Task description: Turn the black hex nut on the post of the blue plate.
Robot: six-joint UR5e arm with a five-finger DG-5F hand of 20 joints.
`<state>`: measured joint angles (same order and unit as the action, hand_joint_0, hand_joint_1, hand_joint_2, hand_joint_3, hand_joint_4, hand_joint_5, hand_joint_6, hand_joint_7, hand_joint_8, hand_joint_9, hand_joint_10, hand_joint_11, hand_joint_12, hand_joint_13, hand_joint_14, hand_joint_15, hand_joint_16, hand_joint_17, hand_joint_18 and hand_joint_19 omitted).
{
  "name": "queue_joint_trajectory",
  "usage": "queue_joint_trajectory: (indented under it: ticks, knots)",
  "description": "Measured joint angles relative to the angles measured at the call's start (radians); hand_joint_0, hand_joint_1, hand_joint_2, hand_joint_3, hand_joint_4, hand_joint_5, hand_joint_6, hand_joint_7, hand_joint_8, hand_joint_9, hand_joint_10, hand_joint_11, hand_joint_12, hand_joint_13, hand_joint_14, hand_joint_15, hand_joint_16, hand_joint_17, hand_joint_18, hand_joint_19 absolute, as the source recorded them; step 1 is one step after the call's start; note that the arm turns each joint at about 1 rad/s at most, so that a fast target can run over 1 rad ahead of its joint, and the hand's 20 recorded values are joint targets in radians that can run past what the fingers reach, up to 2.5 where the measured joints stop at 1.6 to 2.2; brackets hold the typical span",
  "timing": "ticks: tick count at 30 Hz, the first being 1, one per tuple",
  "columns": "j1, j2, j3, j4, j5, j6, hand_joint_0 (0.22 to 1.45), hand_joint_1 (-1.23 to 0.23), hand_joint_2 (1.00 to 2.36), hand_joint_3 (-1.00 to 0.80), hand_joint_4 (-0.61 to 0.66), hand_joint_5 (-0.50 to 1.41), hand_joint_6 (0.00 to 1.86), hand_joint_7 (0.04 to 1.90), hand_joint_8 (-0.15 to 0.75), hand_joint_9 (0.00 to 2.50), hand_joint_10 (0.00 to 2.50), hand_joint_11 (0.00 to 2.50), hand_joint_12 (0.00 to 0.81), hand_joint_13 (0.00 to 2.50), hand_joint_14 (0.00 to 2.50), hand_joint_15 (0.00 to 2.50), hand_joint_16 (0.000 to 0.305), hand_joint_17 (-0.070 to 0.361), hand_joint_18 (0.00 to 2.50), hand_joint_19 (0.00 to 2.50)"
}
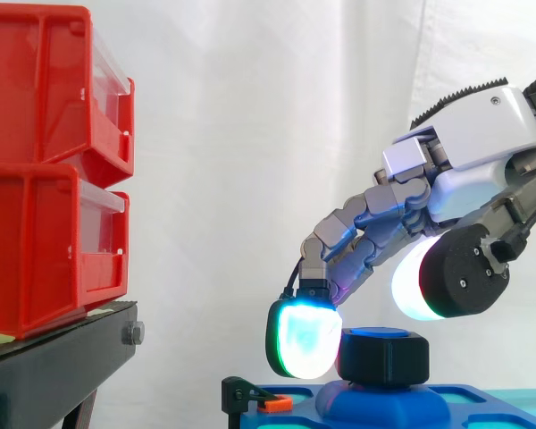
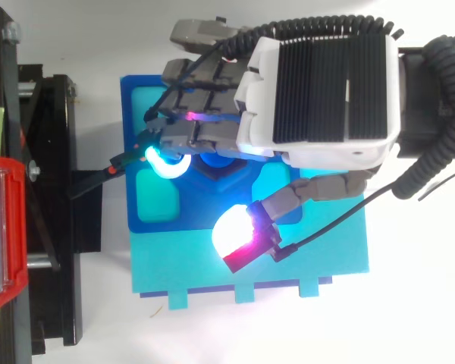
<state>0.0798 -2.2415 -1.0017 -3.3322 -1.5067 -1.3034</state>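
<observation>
The nut (image 1: pixel 383 356) is sitting on the post (image 1: pixel 375 404) of the plate (image 2: pixel 133 98). The hand (image 1: pixel 469 134) is arching over the nut; I cannot tell whether it is gripping. Turning is probably all remaining.

Hand (image 1: pixel 469 152): shell white plastic, smooth, glossy; back panel black, ribbed, matt; finger links grey, metal-looking, satin; fingertip pads (image 1: pixel 304 338) translucent, smooth, glowing.
Black hex nut (image 1: pixel 383 356) just under fingers: matt black, plastic-looking, edges smooth.
Blue plate (image 1: pixel 482 407) beneath hand: smooth moulded plastic, slight sheen.
Teal sheet (image 2: pixel 318 265) under plate, on thumb side: flat, matt.
Red bins (image 1: pixel 45 170) well beyond fingertips: glossy plastic, clear fronts.
Black stand (image 1: pixel 62 357) under bins: matt metal, bright bolt head.
White curtain (image 1: pixel 250 134) behind hand: cloth, soft folds.
</observation>
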Motion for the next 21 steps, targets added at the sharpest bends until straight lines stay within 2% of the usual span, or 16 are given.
queue_joint_trajectory:
  ticks: [7, 21]
  knots:
    - [-0.010, 0.000, 0.000, -0.003, -0.011, 0.000, 0.46, -0.42, 1.00, -0.50, 0.17, -0.19, 0.50, 0.81, 0.250, 0.49, 0.00, 0.00, 0.364, 0.32, 0.00, 0.02, 0.059, 0.133, 0.10, 0.04]
    - [-0.048, 0.000, -0.001, 0.002, -0.065, -0.011, 0.46, -0.42, 1.00, -0.50, 0.17, -0.19, 0.50, 0.81, 0.251, 0.49, 0.00, 0.00, 0.363, 0.32, 0.00, 0.02, 0.059, 0.132, 0.10, 0.04]
